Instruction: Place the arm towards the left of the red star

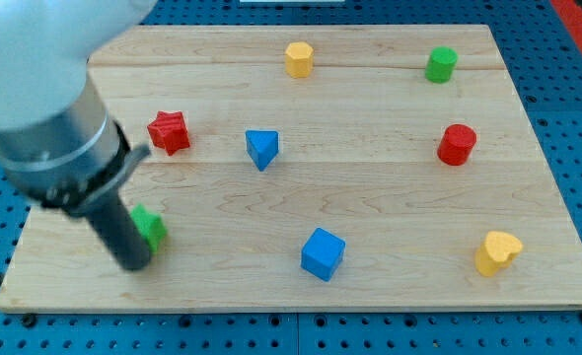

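- On the table (pixel 390 197), a pale wooden board set over a blue pegboard (pixel 577 118), eight small blocks are seen spread apart
- Toward the view's left, in the upper half of the board, the red star (pixel 169 131) is found lying flat, clear of every other block
- Just to the view's right of it, with a gap between, the blue triangular block (pixel 262 149) is placed
- Along the view's top, the yellow hexagonal block (pixel 298 59) is set near the middle and the green cylinder (pixel 441 64) further to the view's right
- Below the green cylinder, the red cylinder (pixel 457 144) is seen near the board's right edge
- At the view's bottom, the blue cube (pixel 323 253) is placed near the middle, and the yellow heart-shaped block (pixel 496 252) near the right corner
- At the lower left, a green block (pixel 152 227) is partly hidden by the rod, so its shape cannot be told
- From the view's upper left, the arm's large pale and grey body is seen reaching in, blurred, with the dark rod descending from it
- My tip (pixel 136 262) is placed below and slightly to the view's left of the red star, apart from it, and touching or just beside the green block's left side
- No jaws are carried by this arm, so no open or closed state can be told
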{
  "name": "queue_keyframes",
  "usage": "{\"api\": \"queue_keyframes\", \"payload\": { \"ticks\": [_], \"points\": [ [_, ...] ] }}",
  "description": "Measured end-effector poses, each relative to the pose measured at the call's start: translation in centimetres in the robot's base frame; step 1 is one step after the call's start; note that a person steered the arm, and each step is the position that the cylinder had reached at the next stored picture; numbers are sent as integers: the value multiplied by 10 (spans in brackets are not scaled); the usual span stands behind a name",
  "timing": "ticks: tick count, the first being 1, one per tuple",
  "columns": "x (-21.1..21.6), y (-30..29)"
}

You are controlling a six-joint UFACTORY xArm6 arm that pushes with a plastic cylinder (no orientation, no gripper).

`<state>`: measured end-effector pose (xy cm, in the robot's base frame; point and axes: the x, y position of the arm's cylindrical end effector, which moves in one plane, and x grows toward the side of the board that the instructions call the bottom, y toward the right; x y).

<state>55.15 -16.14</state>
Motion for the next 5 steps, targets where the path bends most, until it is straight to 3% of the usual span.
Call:
{"api": "queue_keyframes", "payload": {
  "ticks": [1, 2, 4, 5],
  "points": [
    [-82, 0],
    [-105, 0],
    [-97, 34],
    [-96, 145]
  ]
}}
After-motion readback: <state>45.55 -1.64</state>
